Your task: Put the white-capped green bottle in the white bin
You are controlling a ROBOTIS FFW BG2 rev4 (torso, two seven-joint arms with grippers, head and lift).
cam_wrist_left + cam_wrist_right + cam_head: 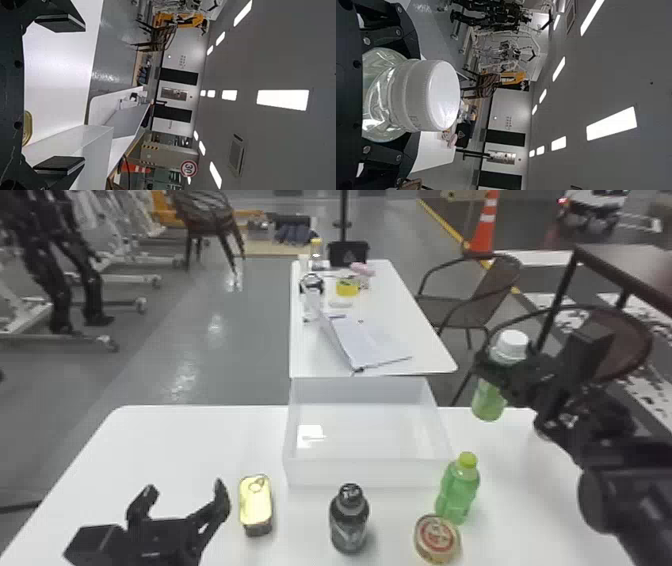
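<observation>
Hanging from the right gripper (pixel 495 372), the white-capped green bottle (pixel 489 397) is pinched around its upper body, cap above the fingers and base below them. Those fingers are parted only by the bottle's girth, and it looks raised off the table (pixel 200 450). With so much of it below the grip, a low sideways carry could catch the base on the white bin (pixel 370 475), to that hand's left, and twist the bottle loose or shove the bin. Letting go too high, or on a slant, would probably topple it inside. Back toward the robot from the same hand stands the green-capped bottle (pixel 457 490), near the bin's corner, where a sagging forearm might knock it into the round tin (pixel 436 538) beside it. As for contents, the held bottle shows green in its lower part; the bin's floor shows glare, and the bottle is outside its walls. The green-capped one looks green throughout; what the round tin, dark bottle (pixel 349 517) and oblong tin (pixel 255 502) contain I can't tell. Just left of that oblong tin, the left gripper (pixel 185 490) has its fingers wide apart, gripping nothing.
</observation>
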